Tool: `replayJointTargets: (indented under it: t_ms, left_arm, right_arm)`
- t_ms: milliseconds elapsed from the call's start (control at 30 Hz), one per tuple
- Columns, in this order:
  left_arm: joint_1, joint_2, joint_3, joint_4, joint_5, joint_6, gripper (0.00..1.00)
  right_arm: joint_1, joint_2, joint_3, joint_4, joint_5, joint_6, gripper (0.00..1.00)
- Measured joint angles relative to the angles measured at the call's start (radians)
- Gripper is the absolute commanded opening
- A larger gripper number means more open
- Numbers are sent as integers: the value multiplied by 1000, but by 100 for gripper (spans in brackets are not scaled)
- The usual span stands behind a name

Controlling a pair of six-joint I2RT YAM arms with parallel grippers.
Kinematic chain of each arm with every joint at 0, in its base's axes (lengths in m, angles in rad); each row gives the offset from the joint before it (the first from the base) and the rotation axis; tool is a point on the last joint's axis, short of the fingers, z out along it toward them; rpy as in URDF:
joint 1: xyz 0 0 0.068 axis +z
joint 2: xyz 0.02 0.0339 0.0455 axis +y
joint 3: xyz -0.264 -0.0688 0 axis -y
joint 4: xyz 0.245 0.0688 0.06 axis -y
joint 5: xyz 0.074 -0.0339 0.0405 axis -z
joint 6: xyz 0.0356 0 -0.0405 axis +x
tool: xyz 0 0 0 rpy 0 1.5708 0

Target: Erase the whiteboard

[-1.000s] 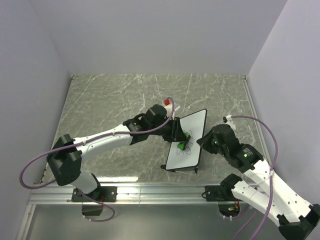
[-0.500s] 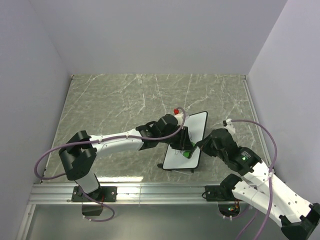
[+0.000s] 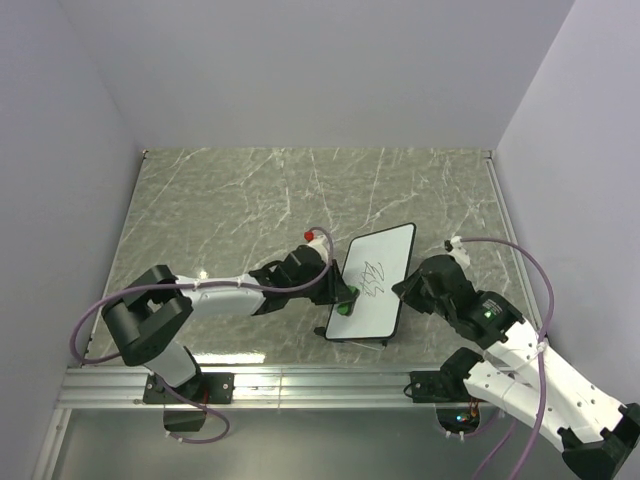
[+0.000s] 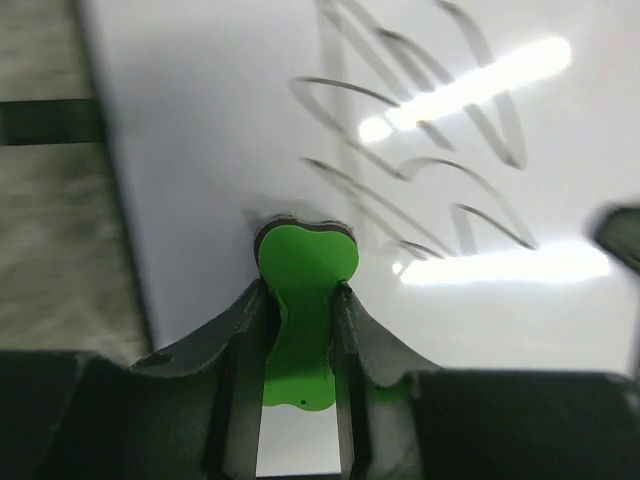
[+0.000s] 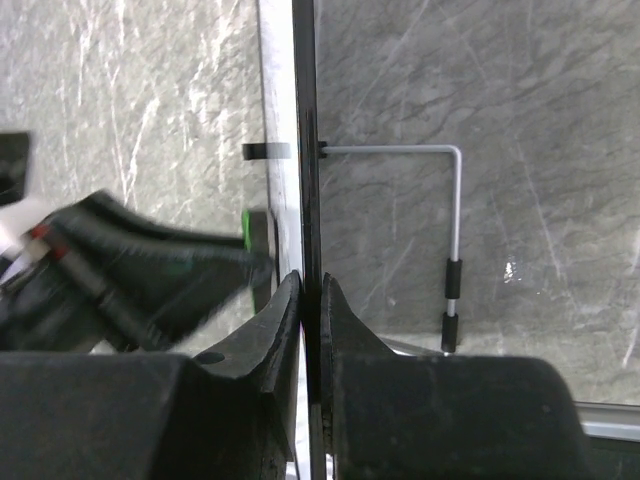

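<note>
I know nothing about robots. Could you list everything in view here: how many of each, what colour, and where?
table: one, grey marbled, under everything
whiteboard: one, white with black rim, middle-right of the table
scribbles: one cluster, black, on the whiteboard's far half
eraser: one, green, at the whiteboard's near left part
wire leg: one, silver with black tips, behind the whiteboard
cables: two, purple, one along each arm
left gripper: one, black, shut on the eraser
right gripper: one, black, shut on the whiteboard's edge
</note>
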Motion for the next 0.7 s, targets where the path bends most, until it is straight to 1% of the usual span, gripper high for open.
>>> replayJointTargets:
  t_ms: [200,333,400,467,567,633,700]
  left_arm:
    - [68,43,-20,-27,-29,5,0]
    - [75,58,4,-50,-27,26,0]
    - [69,61,35,-98,-28,42,0]
    - [55,68,85,-165,-43,61,0]
    - [16,95,216,-280,-69,75,0]
    - [-18,116,323,-329,-70,74,0]
    - [-54,138,417,-338,-66,73,0]
  right_arm:
    - [3,20,26,-6,-10,-5,0]
    - [4,31,39,-15,-9,-12,0]
    - [5,35,43,-18,-10,-13,0]
    - [5,36,45,-21,-9,-15,0]
    - [5,38,50,-29,-8,-19,0]
    - [5,43,53,-34,-7,-22,0]
    - [5,53,58,-42,-5,-27,0]
